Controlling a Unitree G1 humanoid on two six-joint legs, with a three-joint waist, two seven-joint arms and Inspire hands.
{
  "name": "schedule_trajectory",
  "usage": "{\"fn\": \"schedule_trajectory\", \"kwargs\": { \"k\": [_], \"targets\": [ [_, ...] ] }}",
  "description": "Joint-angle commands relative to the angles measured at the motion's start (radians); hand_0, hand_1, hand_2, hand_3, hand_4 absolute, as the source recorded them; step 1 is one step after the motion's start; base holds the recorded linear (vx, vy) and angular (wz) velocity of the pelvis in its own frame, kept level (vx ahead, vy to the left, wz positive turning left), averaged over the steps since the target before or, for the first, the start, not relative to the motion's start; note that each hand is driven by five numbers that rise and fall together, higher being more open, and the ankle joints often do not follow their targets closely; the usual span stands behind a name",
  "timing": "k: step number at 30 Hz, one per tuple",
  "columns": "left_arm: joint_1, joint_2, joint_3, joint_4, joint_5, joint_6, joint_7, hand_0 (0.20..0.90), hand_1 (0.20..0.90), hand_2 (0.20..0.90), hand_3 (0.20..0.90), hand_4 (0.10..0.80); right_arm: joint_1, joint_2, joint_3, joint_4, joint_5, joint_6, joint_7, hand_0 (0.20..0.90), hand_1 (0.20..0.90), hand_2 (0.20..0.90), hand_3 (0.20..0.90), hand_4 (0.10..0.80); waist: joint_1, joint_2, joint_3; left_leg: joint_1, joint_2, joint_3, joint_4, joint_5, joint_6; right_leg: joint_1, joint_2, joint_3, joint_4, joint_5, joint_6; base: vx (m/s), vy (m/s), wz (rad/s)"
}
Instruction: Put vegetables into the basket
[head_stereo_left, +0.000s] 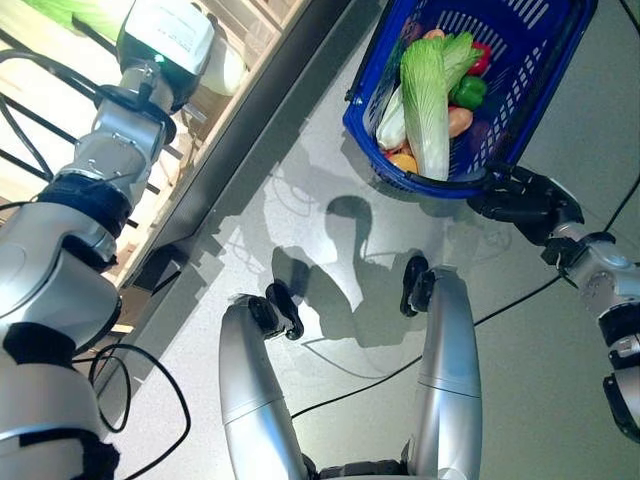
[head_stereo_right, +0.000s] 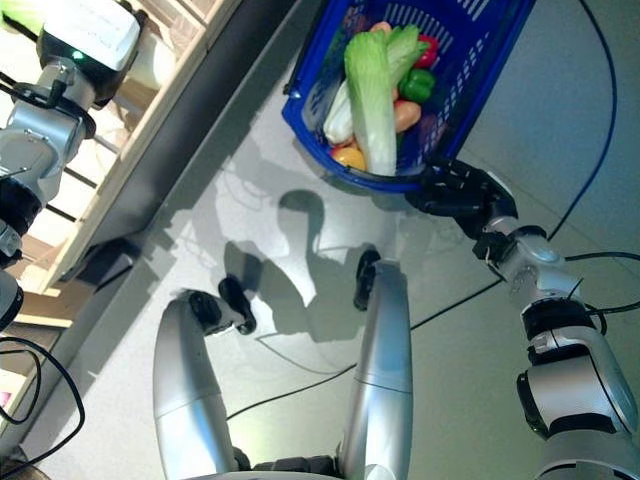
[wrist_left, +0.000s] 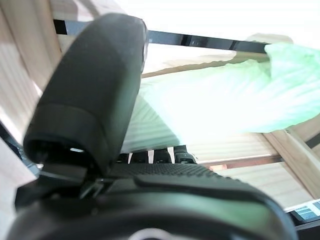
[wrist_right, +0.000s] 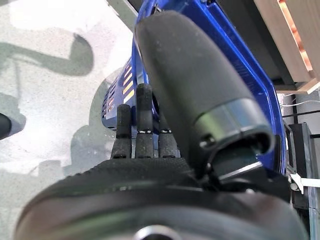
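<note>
The blue basket (head_stereo_left: 535, 60) has the open right hand fingers at its rim, while a leafy cabbage (wrist_left: 235, 100) is approached on the shelf (head_stereo_left: 215, 120) by the left hand (wrist_left: 90, 110), whose fingers are spread open.

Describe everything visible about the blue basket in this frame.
The blue basket looks like slotted plastic with a solid rim, and it is cut off by the frame's top edge. It holds a long napa cabbage, a green pepper, a red pepper and orange and yellow pieces. The right hand is open at its near rim, thumb over the edge and fingers along the outer wall.
</note>
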Motion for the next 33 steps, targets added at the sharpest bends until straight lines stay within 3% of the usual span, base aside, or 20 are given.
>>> {"fn": "schedule_trajectory", "kwargs": {
  "k": [1, 6, 15, 19, 26, 33],
  "targets": [
    [0.019, 0.024, 0.002, 0.017, -0.136, 0.008, -0.004, 0.3, 0.3, 0.3, 0.3, 0.4, -0.042, -0.006, -0.006, 0.0, 0.047, -0.016, -0.019, 0.9, 0.9, 0.9, 0.9, 0.8, -0.002, 0.011, -0.002, -0.028, 0.038, -0.113, -0.054, -0.02, -0.102, 0.056, -0.088, 0.026, -0.089, 0.06, 0.062, -0.002, -0.034, 0.0],
    [0.041, 0.041, 0.087, 0.053, -0.164, -0.056, 0.05, 0.3, 0.3, 0.3, 0.3, 0.4, -0.018, 0.004, -0.035, -0.03, 0.041, -0.019, -0.019, 0.9, 0.9, 0.9, 0.9, 0.8, 0.0, 0.006, -0.002, 0.01, 0.037, -0.109, -0.063, -0.018, -0.097, 0.097, -0.081, 0.015, -0.09, 0.053, 0.057, 0.0, 0.0, 0.0],
    [0.057, 0.053, 0.117, 0.061, -0.174, -0.097, 0.081, 0.3, 0.3, 0.3, 0.3, 0.4, -0.018, 0.01, -0.041, -0.039, 0.01, -0.004, 0.009, 0.9, 0.9, 0.9, 0.9, 0.8, 0.002, -0.006, -0.002, 0.186, 0.035, -0.075, -0.168, 0.008, -0.096, 0.276, -0.061, -0.022, -0.174, 0.059, 0.052, 0.016, 0.014, 0.0],
    [0.107, 0.052, 0.177, 0.06, -0.267, -0.119, 0.134, 0.3, 0.3, 0.3, 0.3, 0.4, -0.004, 0.023, -0.037, -0.042, -0.003, -0.014, 0.01, 0.9, 0.9, 0.9, 0.9, 0.8, 0.003, -0.012, -0.013, 0.287, 0.027, -0.058, -0.234, 0.029, -0.099, 0.377, -0.049, -0.036, -0.231, 0.066, 0.048, 0.054, 0.006, 0.0],
    [0.224, 0.069, 0.29, 0.033, -0.296, -0.201, 0.199, 0.3, 0.3, 0.3, 0.3, 0.4, 0.058, 0.055, -0.047, -0.077, -0.033, -0.028, 0.019, 0.9, 0.9, 0.9, 0.9, 0.8, 0.01, -0.019, -0.107, 0.48, -0.005, -0.027, -0.398, 0.075, -0.1, 0.562, -0.039, -0.064, -0.367, 0.079, 0.036, 0.107, 0.001, 0.0],
    [0.387, 0.073, 0.479, -0.094, -0.488, -0.31, 0.219, 0.3, 0.3, 0.3, 0.3, 0.4, 0.138, 0.107, -0.04, -0.183, -0.127, -0.037, -0.003, 0.9, 0.9, 0.9, 0.9, 0.8, 0.023, -0.021, -0.21, 0.746, -0.043, 0.011, -0.657, 0.158, -0.098, 0.826, -0.025, -0.113, -0.597, 0.119, 0.036, 0.129, -0.01, 0.06]
  ]
}}
